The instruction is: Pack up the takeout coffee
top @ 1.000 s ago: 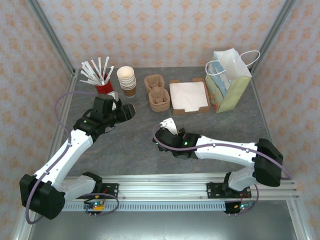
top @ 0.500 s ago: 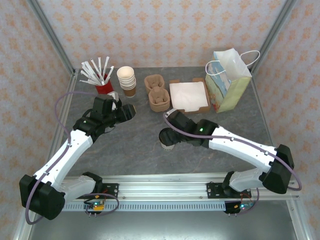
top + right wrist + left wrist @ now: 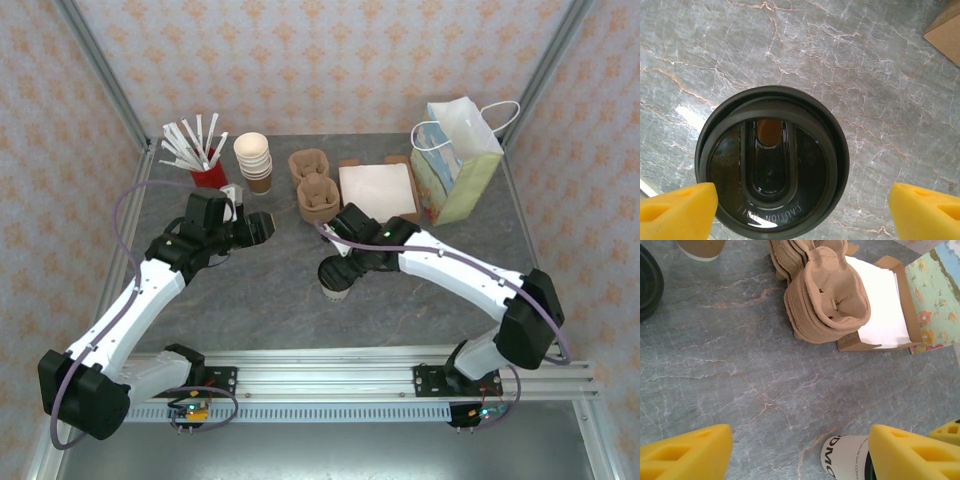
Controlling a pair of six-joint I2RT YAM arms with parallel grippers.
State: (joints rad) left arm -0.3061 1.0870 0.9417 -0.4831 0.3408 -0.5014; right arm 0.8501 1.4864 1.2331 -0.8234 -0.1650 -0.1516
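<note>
Both grippers stand open. The takeout coffee (image 3: 771, 172) stands upright near the centre of the table (image 3: 260, 300), directly beneath the right gripper (image 3: 800, 207) and off-centre between its jaws, nearer the left one in the wrist view. The left gripper (image 3: 797, 450) is well apart, to the left.

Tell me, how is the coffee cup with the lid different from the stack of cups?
The coffee cup wears a black lid; the stack of cups is open on top. The coffee cup is one cup mid-table; the stack is several nested together at the back. Both are pale paper cups, standing upright.
</note>
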